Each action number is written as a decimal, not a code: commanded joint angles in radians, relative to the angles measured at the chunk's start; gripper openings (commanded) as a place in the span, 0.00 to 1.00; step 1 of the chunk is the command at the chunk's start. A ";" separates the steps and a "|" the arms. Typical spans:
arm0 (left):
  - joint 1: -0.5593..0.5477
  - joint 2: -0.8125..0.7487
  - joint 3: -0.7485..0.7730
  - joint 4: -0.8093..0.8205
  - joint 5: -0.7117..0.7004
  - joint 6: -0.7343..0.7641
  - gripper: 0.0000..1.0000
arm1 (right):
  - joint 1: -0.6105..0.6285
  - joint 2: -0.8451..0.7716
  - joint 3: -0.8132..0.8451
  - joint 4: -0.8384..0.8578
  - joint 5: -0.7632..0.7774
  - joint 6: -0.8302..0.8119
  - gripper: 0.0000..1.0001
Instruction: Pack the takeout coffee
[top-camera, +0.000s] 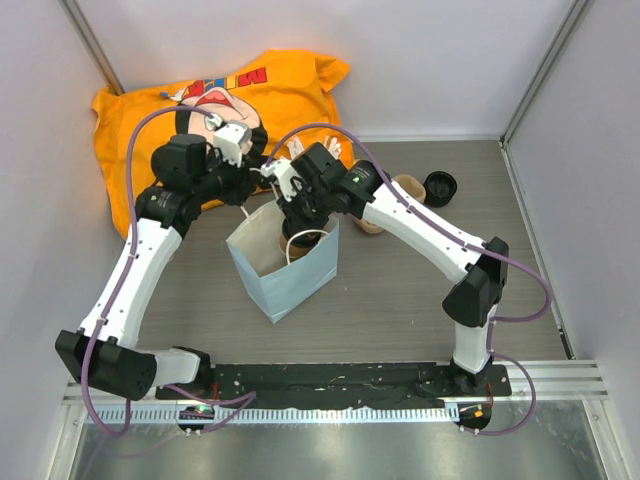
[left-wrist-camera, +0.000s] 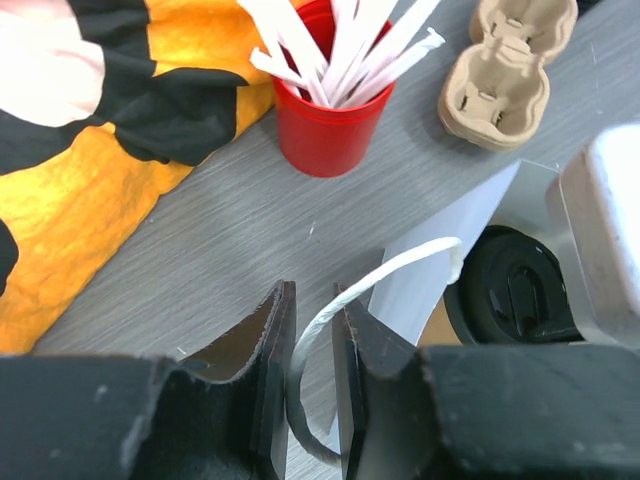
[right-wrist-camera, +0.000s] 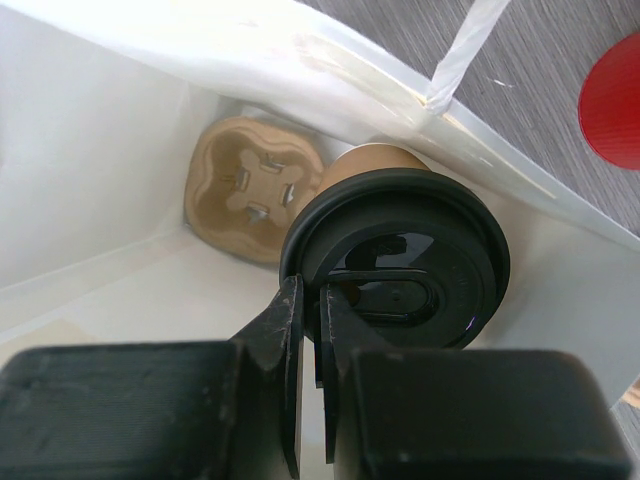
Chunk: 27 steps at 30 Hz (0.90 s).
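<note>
The takeout coffee, a brown paper cup under a black lid, hangs inside the light blue paper bag. My right gripper is shut on the near rim of its lid, and from above the right gripper reaches down into the bag's mouth. The lid also shows in the left wrist view, past the bag's edge. My left gripper sits at the bag's far left rim. Its jaws are drawn in narrowly around the bag's white cord handle.
A brown pulp cup carrier lies on the bag's floor beside the cup. A red cup of white sticks and another carrier stand behind the bag. An orange shirt lies at the back left; a loose black lid sits at the back right.
</note>
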 joint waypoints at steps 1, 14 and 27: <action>0.010 -0.027 -0.012 0.069 -0.042 -0.043 0.23 | 0.006 0.011 -0.006 0.034 0.052 -0.010 0.01; 0.021 -0.031 -0.016 0.077 -0.046 -0.077 0.20 | 0.007 0.045 0.002 0.019 0.088 -0.015 0.01; 0.020 -0.046 -0.021 0.072 -0.040 -0.074 0.20 | 0.015 0.065 -0.020 0.021 0.103 -0.013 0.01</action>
